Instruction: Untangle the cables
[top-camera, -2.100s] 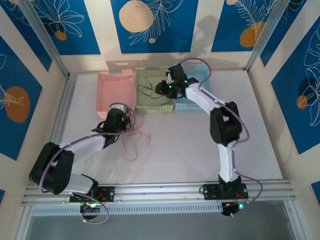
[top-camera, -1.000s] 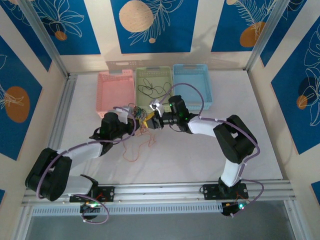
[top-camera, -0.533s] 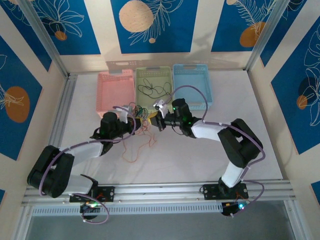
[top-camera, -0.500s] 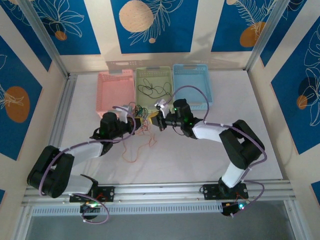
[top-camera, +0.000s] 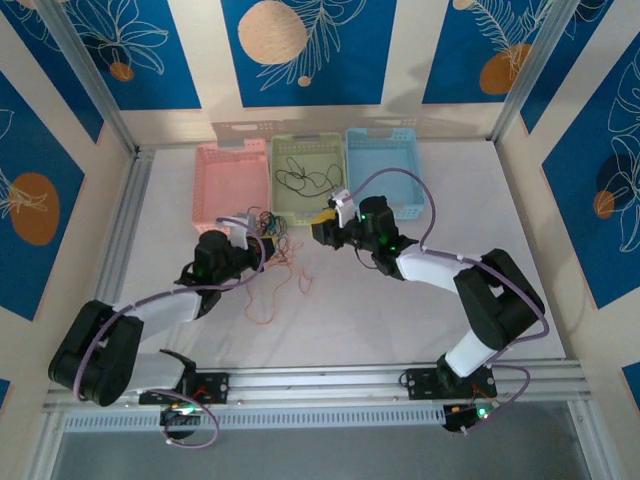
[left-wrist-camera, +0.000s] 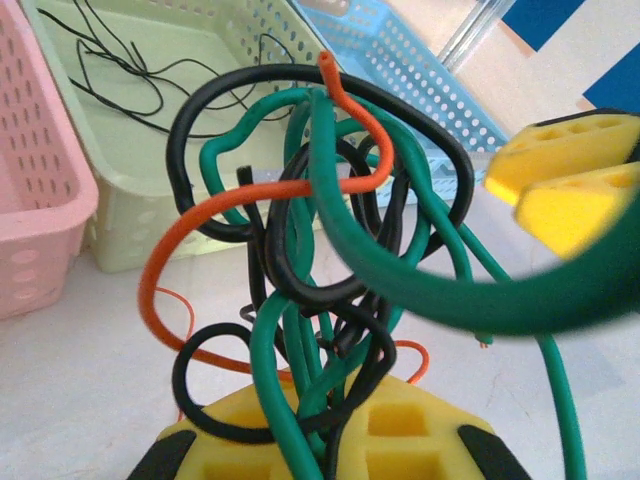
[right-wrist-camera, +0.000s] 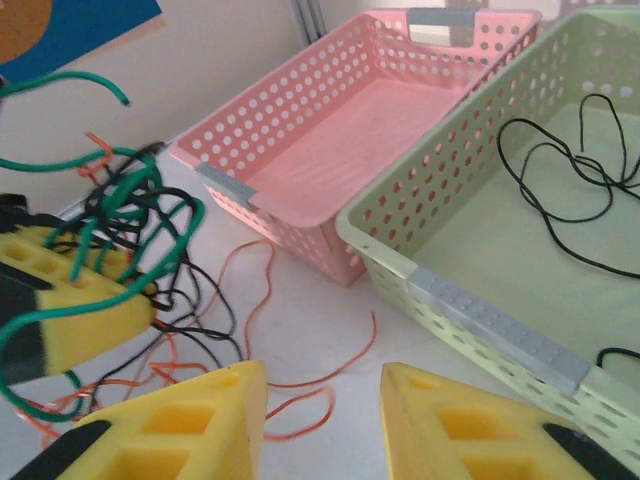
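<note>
- cables (left-wrist-camera: 318, 180) green, black, orange;
- baskets dotted with round holes: pink basket (right-wrist-camera: 280, 110), pale-green basket (right-wrist-camera: 470, 190), light-blue basket (left-wrist-camera: 400, 60);
- right gripper (right-wrist-camera: 322, 395) pads yellow;
- table (top-camera: 350, 320) white;
- wall panels (top-camera: 300, 60) blue, white leaf outlines, orange discs

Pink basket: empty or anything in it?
Empty. The pink basket shows a bare floor in the right wrist view, and nothing in it from above.

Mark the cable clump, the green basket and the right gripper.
cable clump (left-wrist-camera: 322, 215), left wrist view, on a green strand at its middle.
green basket (right-wrist-camera: 495, 325), right wrist view, on its near rim's grey strip.
right gripper (right-wrist-camera: 322, 400), right wrist view, midway between its yellow fingertips.
</note>
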